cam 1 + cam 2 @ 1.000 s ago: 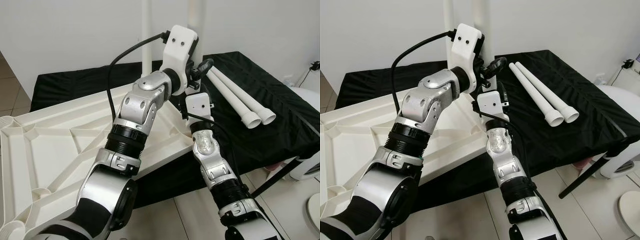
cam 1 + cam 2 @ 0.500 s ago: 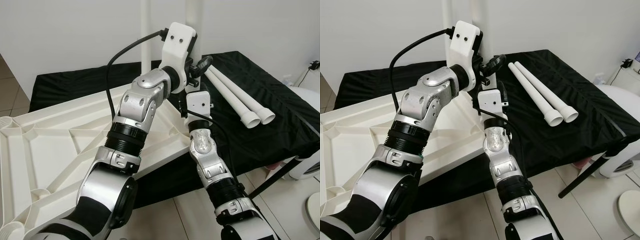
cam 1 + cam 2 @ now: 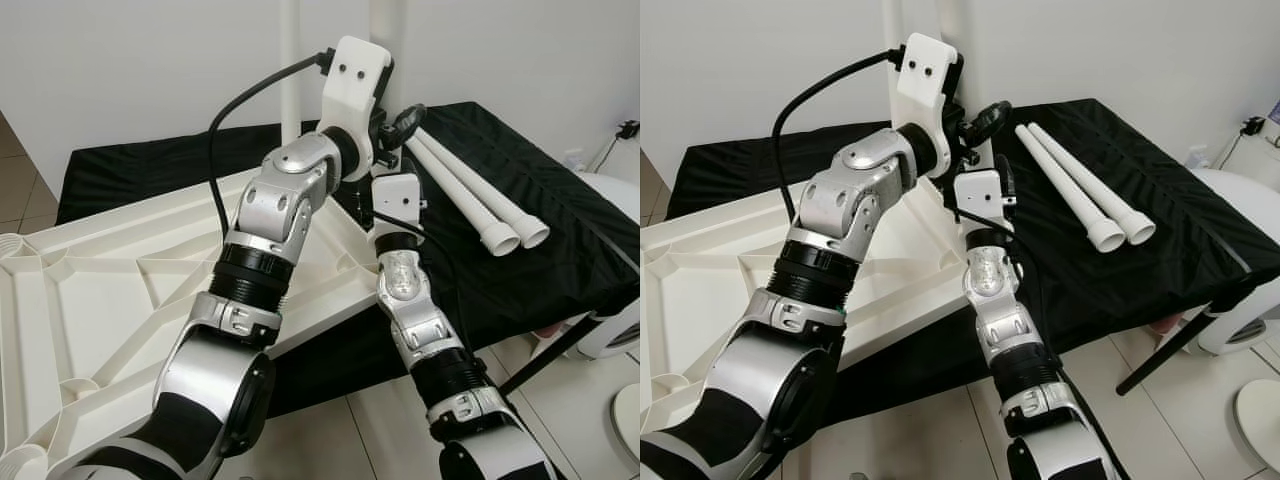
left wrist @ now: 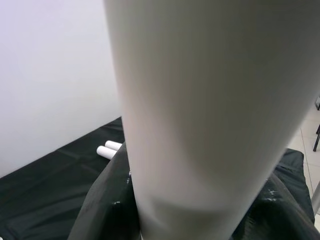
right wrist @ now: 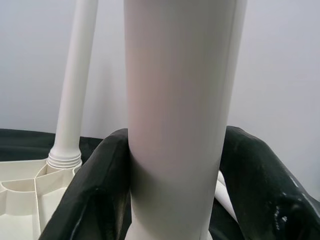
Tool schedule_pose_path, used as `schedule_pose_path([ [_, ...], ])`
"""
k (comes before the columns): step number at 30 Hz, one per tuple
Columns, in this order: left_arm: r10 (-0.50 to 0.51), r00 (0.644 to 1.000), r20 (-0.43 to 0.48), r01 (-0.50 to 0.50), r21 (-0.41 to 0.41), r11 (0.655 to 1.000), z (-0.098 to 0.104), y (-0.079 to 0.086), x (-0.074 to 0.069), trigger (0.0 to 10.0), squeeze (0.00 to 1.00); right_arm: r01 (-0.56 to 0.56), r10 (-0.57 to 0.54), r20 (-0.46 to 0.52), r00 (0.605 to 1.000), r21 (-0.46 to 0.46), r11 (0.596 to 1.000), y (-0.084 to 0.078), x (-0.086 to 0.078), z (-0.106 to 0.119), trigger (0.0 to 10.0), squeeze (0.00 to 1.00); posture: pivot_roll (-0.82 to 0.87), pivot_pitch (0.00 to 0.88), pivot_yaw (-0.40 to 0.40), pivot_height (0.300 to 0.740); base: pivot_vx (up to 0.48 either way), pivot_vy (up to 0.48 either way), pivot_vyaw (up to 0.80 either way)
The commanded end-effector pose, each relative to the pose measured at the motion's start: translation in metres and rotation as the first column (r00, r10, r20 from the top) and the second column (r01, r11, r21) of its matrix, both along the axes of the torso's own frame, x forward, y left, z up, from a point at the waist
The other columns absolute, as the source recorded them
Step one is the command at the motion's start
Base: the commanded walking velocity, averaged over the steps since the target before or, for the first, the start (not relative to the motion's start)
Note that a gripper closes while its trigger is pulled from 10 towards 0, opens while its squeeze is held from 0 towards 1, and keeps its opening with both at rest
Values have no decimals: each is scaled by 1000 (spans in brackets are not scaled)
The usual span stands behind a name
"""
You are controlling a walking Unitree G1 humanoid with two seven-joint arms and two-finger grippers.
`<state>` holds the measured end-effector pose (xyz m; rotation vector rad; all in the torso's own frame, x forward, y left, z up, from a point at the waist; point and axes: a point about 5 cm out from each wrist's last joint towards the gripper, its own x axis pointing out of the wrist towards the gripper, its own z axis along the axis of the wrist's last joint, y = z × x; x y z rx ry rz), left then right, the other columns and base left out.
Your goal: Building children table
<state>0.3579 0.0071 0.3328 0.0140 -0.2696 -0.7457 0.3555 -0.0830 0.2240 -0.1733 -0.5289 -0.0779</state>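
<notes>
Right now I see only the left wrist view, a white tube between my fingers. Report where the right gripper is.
Observer: The right gripper clasps the same upright leg, lower down than the left gripper.
Operator: Report any legs already fitted.
Observer: One fitted leg stands in a corner socket of the upturned tabletop.
Operator: Now locate the spare legs.
Observer: Two loose legs lie flat on the black cloth, to the right of both arms, flared ends toward the robot.

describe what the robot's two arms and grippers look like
Both arms are jointed silver metal segments with black ribbed collars. The left gripper and right gripper each carry a boxy white plastic wrist housing and glossy black fingers. A black cable loops into the left housing.
</notes>
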Motion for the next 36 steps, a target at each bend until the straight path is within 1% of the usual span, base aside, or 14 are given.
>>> schedule_pose_path([
  [1,246,969,-38,-247,-34,968,-2,21,11,10000,0,155,-152,-37,988,109,982,-32,7,0,10000,0,-68,46,26,740,0,0,0],
  [11,235,971,-36,-236,-34,971,-2,17,8,10000,0,191,-186,-50,981,129,973,-37,9,0,10000,0,-71,48,25,740,0,0,0],
  [12,234,971,-36,-236,-35,971,-3,17,8,10000,0,191,-186,-49,981,125,974,-37,9,1,7333,0,-71,48,25,740,0,0,0],
  [13,234,971,-36,-236,-35,971,-3,17,8,10000,0,191,-186,-49,981,125,974,-37,9,1,7333,0,-71,48,25,740,0,0,0],
  [14,233,972,-36,-234,-34,972,-3,17,8,10000,0,191,-186,-50,981,124,974,-37,9,1,4588,0,-70,49,25,740,0,0,0],
  [15,232,972,-36,-234,-34,972,-3,16,8,10000,0,191,-186,-51,981,124,974,-37,9,1,4588,0,-70,49,25,740,0,0,0],
  [16,231,972,-37,-232,-33,972,-3,16,8,10000,0,192,-187,-52,981,125,973,-37,10,1,3490,0,-70,50,25,740,0,0,0],
  [24,228,973,-38,-230,-35,973,-3,16,8,10000,0,197,-192,-51,980,131,972,-37,10,2,2196,0,-72,52,26,740,0,0,0],
  [25,228,973,-37,-229,-35,973,-3,16,8,10000,0,200,-195,-49,980,126,972,-37,10,2,0,0,-72,52,26,740,0,0,0],
  [27,221,974,-40,-223,-37,974,-3,16,8,10000,8,206,-201,-49,978,125,971,-38,10,2,863,0,-72,53,27,740,0,0,0],
  [28,203,978,-45,-205,-46,978,-3,15,7,10000,1000,207,-203,-48,978,125,970,-38,10,2,4039,0,-73,54,27,740,0,0,0],
  [29,203,978,-45,-205,-46,978,-3,15,7,10000,1000,207,-203,-48,978,125,970,-38,10,2,4039,0,-73,54,27,740,0,0,0],
  [30,187,981,-48,-189,-52,981,-4,14,6,10000,1000,206,-202,-49,978,129,970,-38,10,2,10000,0,-73,54,27,740,0,0,0],
  [36,170,984,-52,-173,-55,983,-4,13,5,10000,1000,205,-199,-55,978,130,970,-38,11,2,10000,0,-73,54,27,740,0,0,0],
])
